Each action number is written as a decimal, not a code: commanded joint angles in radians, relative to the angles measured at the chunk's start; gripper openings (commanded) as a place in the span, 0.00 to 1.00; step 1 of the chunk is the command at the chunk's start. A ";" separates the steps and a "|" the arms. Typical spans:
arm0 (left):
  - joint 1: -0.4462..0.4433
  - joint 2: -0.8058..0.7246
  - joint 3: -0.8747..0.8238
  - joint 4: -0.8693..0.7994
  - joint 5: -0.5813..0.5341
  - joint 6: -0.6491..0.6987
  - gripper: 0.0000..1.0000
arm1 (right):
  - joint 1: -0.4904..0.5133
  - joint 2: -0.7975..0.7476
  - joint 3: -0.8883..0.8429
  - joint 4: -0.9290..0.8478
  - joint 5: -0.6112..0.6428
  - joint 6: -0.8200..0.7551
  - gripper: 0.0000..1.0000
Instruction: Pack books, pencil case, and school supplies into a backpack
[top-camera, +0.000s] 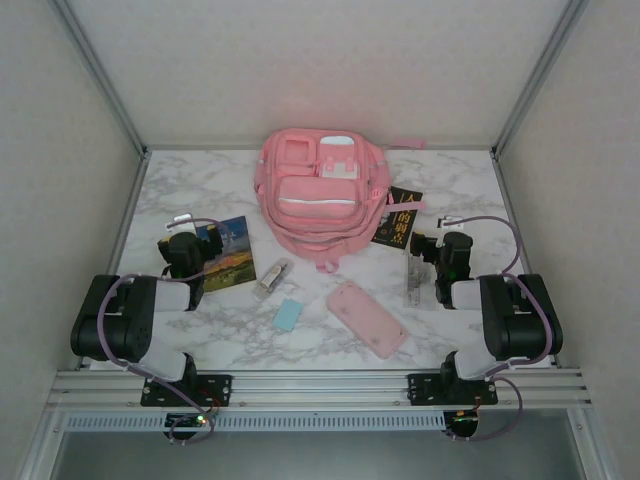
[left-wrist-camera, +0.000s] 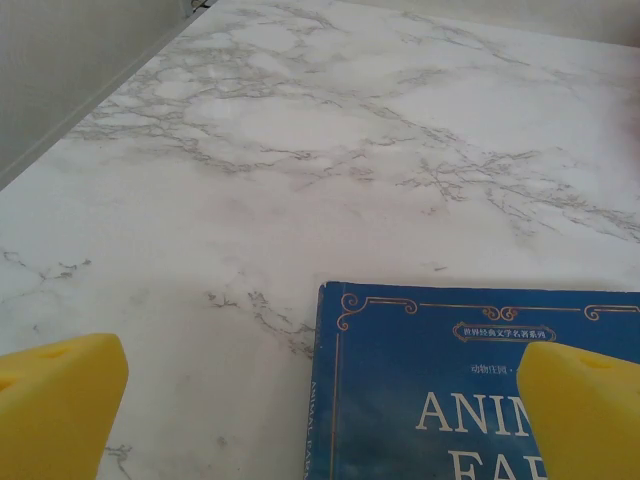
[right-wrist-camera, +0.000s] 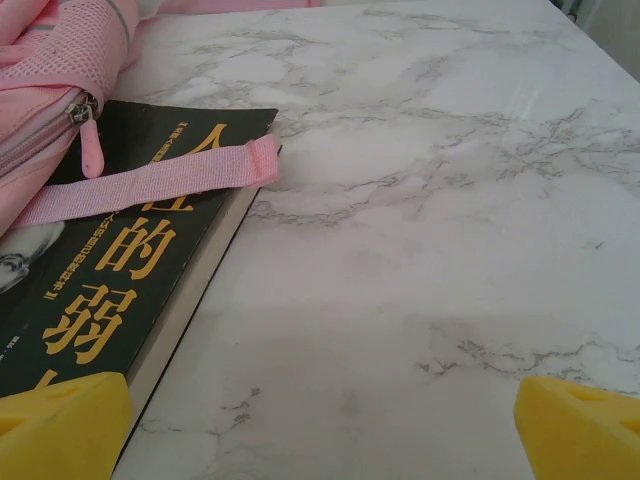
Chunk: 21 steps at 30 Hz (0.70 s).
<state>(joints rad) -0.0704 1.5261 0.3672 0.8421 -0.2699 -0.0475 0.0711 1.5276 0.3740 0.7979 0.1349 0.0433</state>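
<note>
Two books: we find the blue landscape book (top-camera: 228, 255) lying flat to the left of the backpack (top-camera: 318, 195). The black book (top-camera: 398, 217) is tucked against its right side, with a pink strap (right-wrist-camera: 150, 185) across the cover.
Pencil case (top-camera: 366, 318): flat, near the front edge, between the arms.
School supplies: light-blue block (top-camera: 288, 315) just left of the pencil case; silvery stubby item (top-camera: 272, 278) beside the blue landscape book; transparent strip (top-camera: 412, 275) nearer than the black book.
Left gripper (left-wrist-camera: 320, 405): jaws spread wide, empty, over the blue landscape book's corner.
Right gripper (right-wrist-camera: 320, 430): jaws equally wide, empty, beside the black book.
Marble table (top-camera: 480, 200): we see everything resting on it.
</note>
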 joint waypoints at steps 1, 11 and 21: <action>0.003 0.011 0.024 0.023 0.011 0.012 1.00 | 0.010 0.011 0.019 0.031 0.010 -0.016 0.99; 0.003 0.011 0.025 0.022 0.017 0.011 1.00 | 0.010 0.011 0.021 0.026 0.006 -0.015 0.99; 0.007 0.011 0.025 0.021 0.023 0.011 1.00 | 0.008 0.011 0.019 0.028 0.005 -0.015 0.99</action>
<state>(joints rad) -0.0689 1.5261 0.3725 0.8421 -0.2657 -0.0475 0.0731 1.5280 0.3740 0.7982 0.1349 0.0429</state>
